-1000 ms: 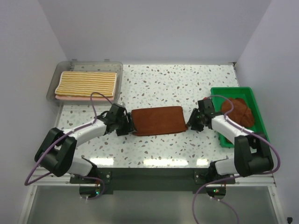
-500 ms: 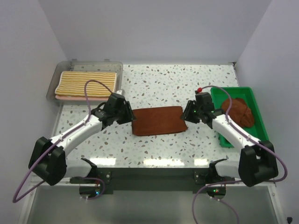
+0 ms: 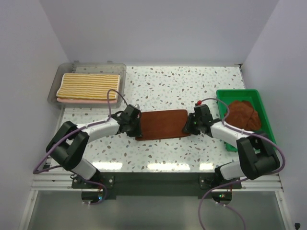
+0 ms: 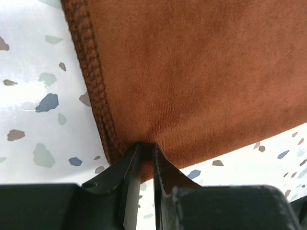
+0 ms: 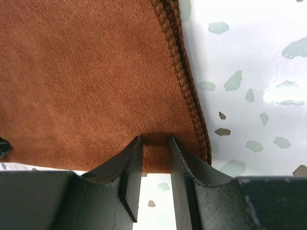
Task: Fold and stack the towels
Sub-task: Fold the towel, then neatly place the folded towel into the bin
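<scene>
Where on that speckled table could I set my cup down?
The widest bare patch is the far strip between the clear bin and the green tray, beyond the brown towel. The near strip before it is bare too. Crowded: the middle, where left gripper and right gripper hold its ends.

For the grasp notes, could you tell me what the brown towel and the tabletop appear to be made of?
Brown towel: soft short-pile cloth, likely microfibre, matte, with stitched edges. Tabletop: hard, glossy white terrazzo-look surface with flecks; stone or laminate, cannot tell.
</scene>
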Tool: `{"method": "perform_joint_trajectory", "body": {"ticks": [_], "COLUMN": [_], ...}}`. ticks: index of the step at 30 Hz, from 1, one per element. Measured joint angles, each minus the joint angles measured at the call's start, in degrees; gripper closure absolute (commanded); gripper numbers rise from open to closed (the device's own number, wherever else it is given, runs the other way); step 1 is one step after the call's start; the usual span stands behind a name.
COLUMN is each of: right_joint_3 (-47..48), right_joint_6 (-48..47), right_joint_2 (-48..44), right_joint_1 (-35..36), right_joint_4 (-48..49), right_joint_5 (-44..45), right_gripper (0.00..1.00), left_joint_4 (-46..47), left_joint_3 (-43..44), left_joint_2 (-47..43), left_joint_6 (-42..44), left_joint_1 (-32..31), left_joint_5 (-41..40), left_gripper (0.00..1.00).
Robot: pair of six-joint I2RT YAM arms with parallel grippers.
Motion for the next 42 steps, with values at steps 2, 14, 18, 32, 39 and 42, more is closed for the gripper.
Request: {"method": "perform_joint_trajectory", "body": {"ticks": [2,14,18,32,39,42], "right_joint_3": [-0.68,-5.29,-4.20,15.37,16.96,16.96], "right_joint_6": [0.42,2.23,1.84,-4.39,-5.27,-5.35], "right_joint_2": [-0.37,-6.91,-7.32,1.16,13.25,16.35], "right_joint_1": [-0.02,0.04,0.04,-2.29,-3.56,-4.15], "right_joint_4": [1.14,0.70,-2.12,-2.62,0.42,1.46], "right_joint_5": [-0.07,1.14,1.66,3.52,4.28,4.37], "right_gripper": [0.67,0.64,0.64,0.75,0.79,0.79], "left_joint_4": [0.96,2.62,1.60,2.54,7.91,8.79], "left_joint_3": [-1.07,-6.34,-7.04,6.71,12.04,12.11], "left_joint_2": [-0.17,-7.43,-9.84,-5.05,7.93,11.78], "left_joint_6": [-0.02,0.11,0.94,4.31,7.15,7.61], "left_joint_1": [0.00,0.00,0.00,3.34,5.84,6.25], "left_joint_5": [0.11,-2.82,-4.31,-4.66,-3.23,-3.30], "left_gripper": [0.80,0.57,0.47,0.68,0.73,0.74]}}
